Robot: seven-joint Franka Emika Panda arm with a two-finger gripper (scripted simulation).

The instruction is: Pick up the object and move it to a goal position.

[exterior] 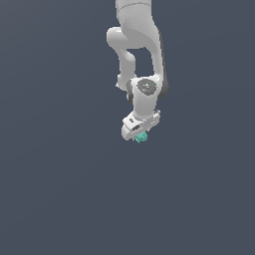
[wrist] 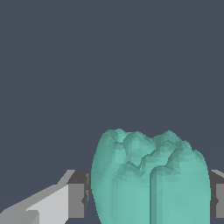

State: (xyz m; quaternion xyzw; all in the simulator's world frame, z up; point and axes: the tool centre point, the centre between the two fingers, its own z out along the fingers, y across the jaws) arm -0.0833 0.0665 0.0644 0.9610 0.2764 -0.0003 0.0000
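Observation:
The object (exterior: 141,137) is a small teal-green lumpy blob. In the exterior view it shows just under the white hand of my arm, near the middle of the picture. In the wrist view the object (wrist: 148,179) fills the space between my two fingers, with a grey pad (wrist: 77,200) against one side and the other pad (wrist: 218,199) against the opposite side. My gripper (exterior: 140,136) is shut on the object. The fingertips themselves are mostly hidden by the object and the hand.
A plain dark grey-blue ground (exterior: 60,189) surrounds the arm in both views. The white arm (exterior: 137,45) reaches down from the top of the exterior view. No goal marker shows.

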